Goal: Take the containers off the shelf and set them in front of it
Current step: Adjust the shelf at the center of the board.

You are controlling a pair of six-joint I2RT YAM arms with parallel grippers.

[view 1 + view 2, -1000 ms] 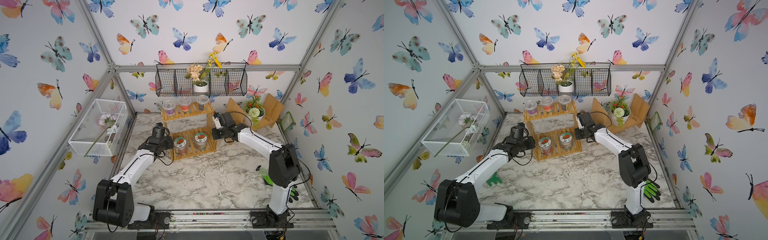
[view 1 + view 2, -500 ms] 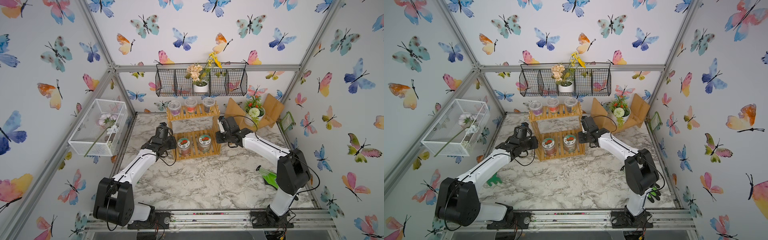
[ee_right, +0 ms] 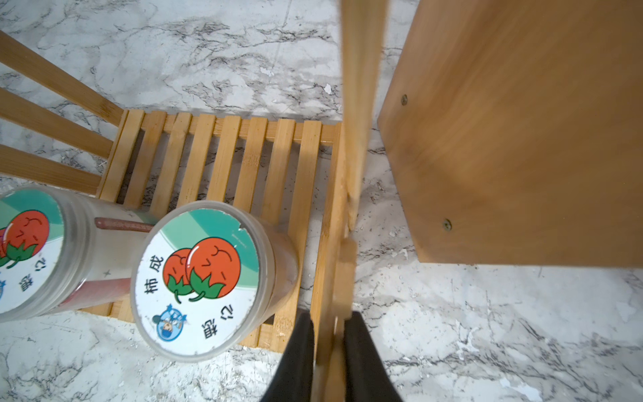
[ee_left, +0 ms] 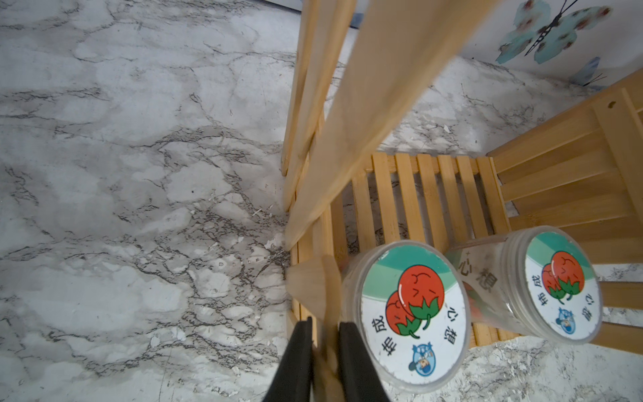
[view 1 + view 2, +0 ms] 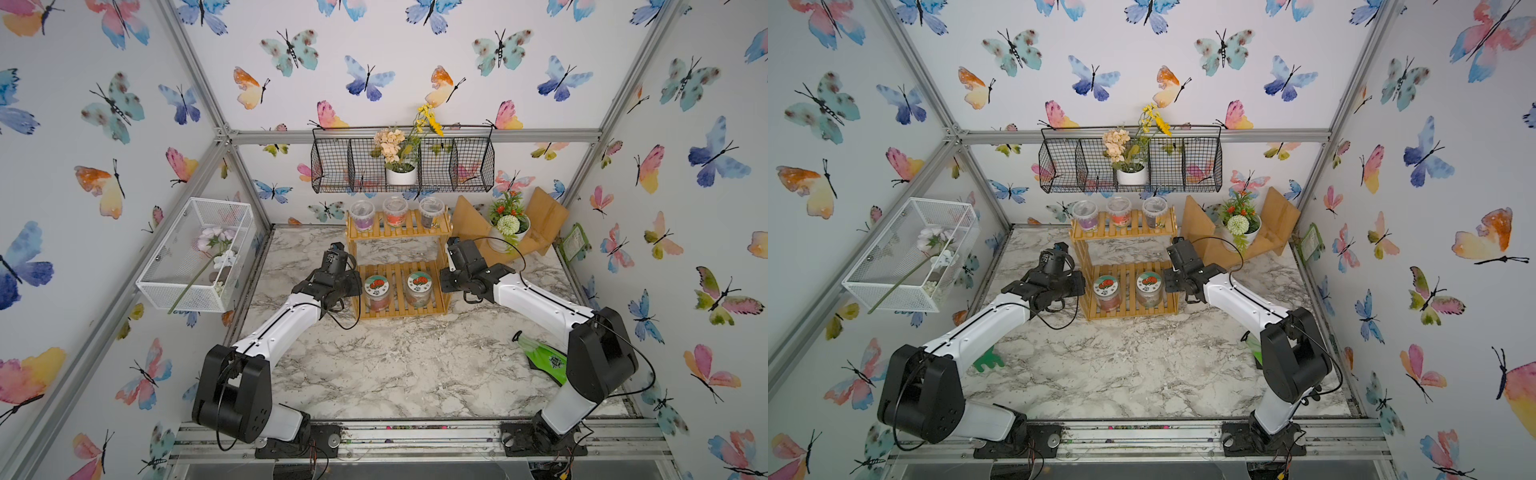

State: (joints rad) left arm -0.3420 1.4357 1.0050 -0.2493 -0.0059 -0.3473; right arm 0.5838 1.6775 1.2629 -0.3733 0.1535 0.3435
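The two-tier bamboo shelf (image 5: 398, 272) stands at the back middle of the marble table. On its upper tier sit three clear cups: purple (image 5: 362, 216), orange-red (image 5: 395, 212) and dark (image 5: 430, 212). Two jars with white red-pictured lids (image 5: 376, 291) (image 5: 419, 286) stand on the lower tier, also seen close in the wrist views as jar (image 4: 412, 313) and jar (image 3: 198, 278). My left gripper (image 4: 325, 325) (image 5: 356, 286) is shut on the shelf's left side post. My right gripper (image 3: 330, 316) (image 5: 444, 282) is shut on its right side post.
A black wire basket (image 5: 403, 166) with a white flower pot hangs above the shelf. An angled wooden board stand (image 3: 522, 139) with a flower pot (image 5: 509, 228) sits just right of the shelf. A white wire box (image 5: 195, 253) hangs on the left wall. A green bag (image 5: 544, 359) lies at the right.
Held by both grippers, the shelf with its containers has slid to the right and turned squarer to the back wall. Both arms moved with it.
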